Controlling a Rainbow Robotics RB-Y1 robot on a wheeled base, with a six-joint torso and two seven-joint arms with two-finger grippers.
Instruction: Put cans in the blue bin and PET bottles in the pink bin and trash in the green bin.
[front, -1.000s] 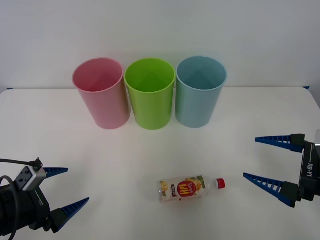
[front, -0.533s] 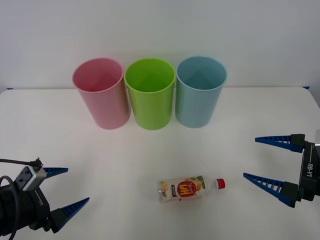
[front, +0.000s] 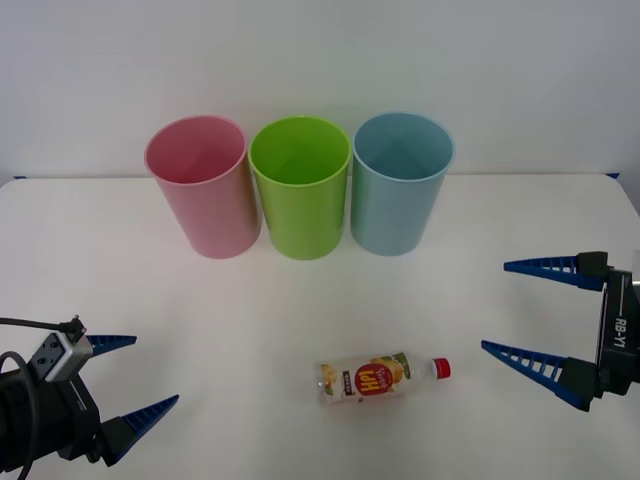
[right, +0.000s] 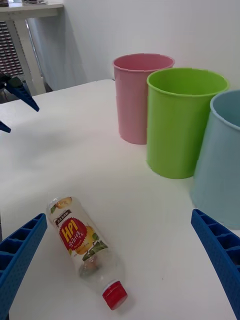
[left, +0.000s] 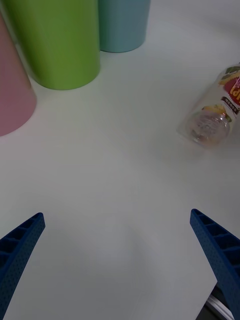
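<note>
- Nearest: left gripper (front: 125, 378) parked low at the near-left corner, jaws spread, nothing held.
- PET bottle (front: 383, 376) lying on its side on the table (front: 300, 310), red cap toward the right gripper (front: 518, 308).
- Wide open, empty, well above the table, touching nothing.
- Looked like the reach-for-bottle step; next, probably straddle and pinch.
- Farthest: pink bin (front: 203, 186), green bin (front: 300, 187), blue bin (front: 399, 183).

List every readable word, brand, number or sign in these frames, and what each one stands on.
"RB-Y1": printed on the right hand housing, running vertically.
Large yellow lettering on the PET bottle label: "HPI".
Small black line above it: too small to read.
Pink bin, green bin, blue bin: plain.
</note>
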